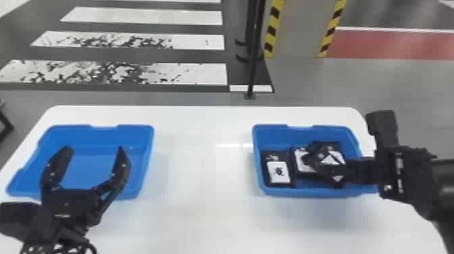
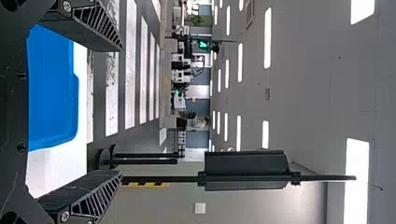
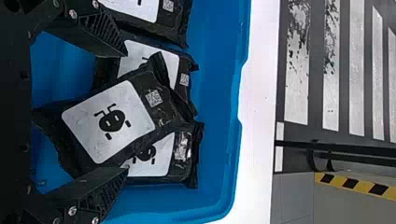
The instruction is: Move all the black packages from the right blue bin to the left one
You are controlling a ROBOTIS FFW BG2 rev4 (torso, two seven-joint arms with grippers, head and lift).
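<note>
In the head view my right gripper (image 1: 319,160) is over the right blue bin (image 1: 304,193), among the black packages (image 1: 278,173) with white labels. The right wrist view has this gripper (image 3: 126,111) open, its fingers on either side of a tilted black package (image 3: 109,122) that lies on top of others. Parts of two packages are covered by it; another black package (image 3: 135,10) lies farther along the bin. My left gripper (image 1: 94,148) stands open above the left blue bin (image 1: 81,135), where no package is visible. Its fingers (image 2: 88,25) are wide apart in the left wrist view.
Both bins stand on a white table (image 1: 202,175), with a broad stretch of tabletop between them. Beyond the table's far edge are a thin black post (image 1: 251,67) and a pillar (image 1: 295,30) with yellow-black striped edges.
</note>
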